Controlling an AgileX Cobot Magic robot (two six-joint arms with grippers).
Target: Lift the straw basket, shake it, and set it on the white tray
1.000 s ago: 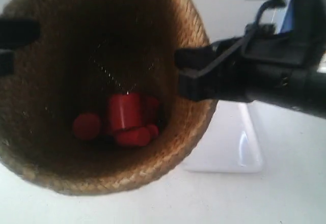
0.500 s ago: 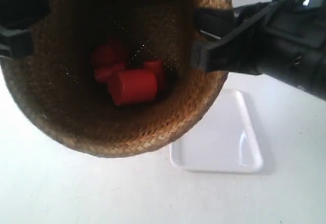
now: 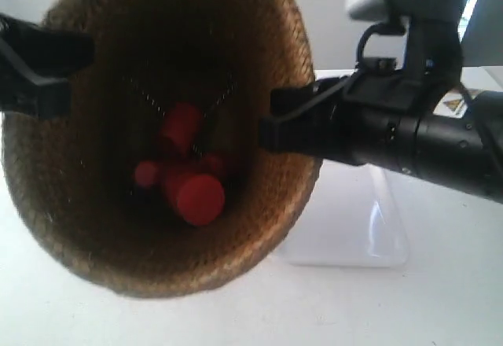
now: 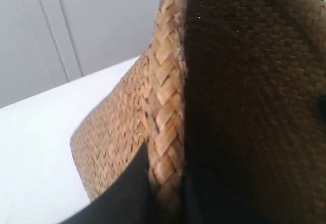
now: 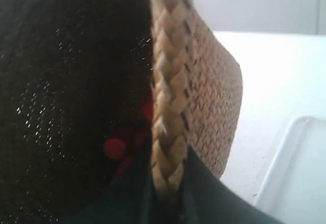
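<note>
Woven straw basket [image 3: 157,275] held up off the table [image 3: 78,322], tipped so its dark inside faces the exterior camera. Inside, loose red pieces [image 3: 192,193] gathered near the bottom. Behind and below, white tray [image 3: 377,236], partly hidden by the basket; no contact visible between the two.

On the braided rim, left gripper [image 4: 165,196] pinched narrow, one jaw inside the wall and one outside. On the opposite rim, right gripper [image 5: 167,191] clamped the same way.

Probably light and springy: thin woven wall, likely to flex or sag between the two pinch points. Rough braid, so little risk of slipping, but easily crushed by a hard squeeze. Best taken at the thick rim braid, on opposite sides, as here. Rolling red load likely to tug toward whichever side dips.
</note>
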